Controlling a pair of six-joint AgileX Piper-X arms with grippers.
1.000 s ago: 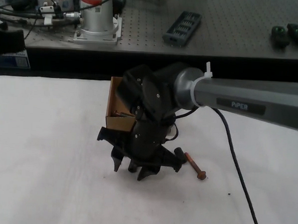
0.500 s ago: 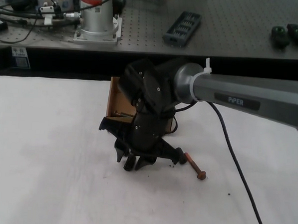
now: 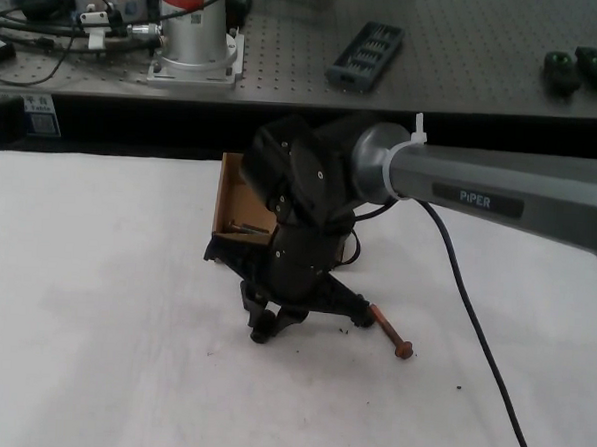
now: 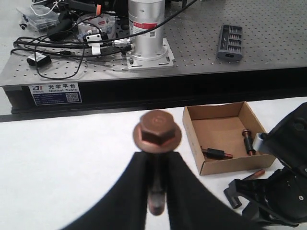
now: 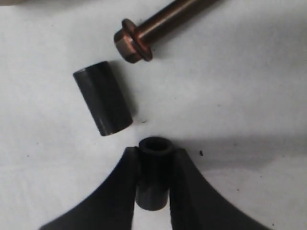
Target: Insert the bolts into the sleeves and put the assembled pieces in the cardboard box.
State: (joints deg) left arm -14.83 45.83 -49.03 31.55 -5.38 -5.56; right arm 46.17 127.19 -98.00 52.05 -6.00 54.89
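**Bolt in left jaws, sleeve in right, the two well apart**

Left jaws are clenching a copper bolt [image 4: 157, 136]. Its hex head is sitting at the fingertips with its face turned toward the wrist camera. The shank is showing down the gap between the fingers, and its far end is too blurred to judge.

Right jaws are grasping a black sleeve [image 5: 153, 184] low over the white table [image 5: 249, 96]. One open end of the sleeve is showing at the fingertips, and its long axis is lining up with the gap between the fingers. Whether it is touching the table cannot be told.

Beyond the left jaws, the right arm [image 4: 283, 148] is standing near the front wall of the cardboard box [image 4: 230, 165], so the held sleeve is lying well apart from the held bolt. The box is already holding one assembled piece [image 4: 217, 154] and a second [image 4: 247, 141].

A loose sleeve [image 5: 102, 97] and a loose bolt [image 5: 144, 36] are lying on the table just beside the right jaws, close together but not touching.

The coming move is probably turning on one thing: getting the shank's free end and the sleeve's bore onto a single line. The right jaws are nearer the box and the loose parts, so the left arm is likely the one needing to close the distance.
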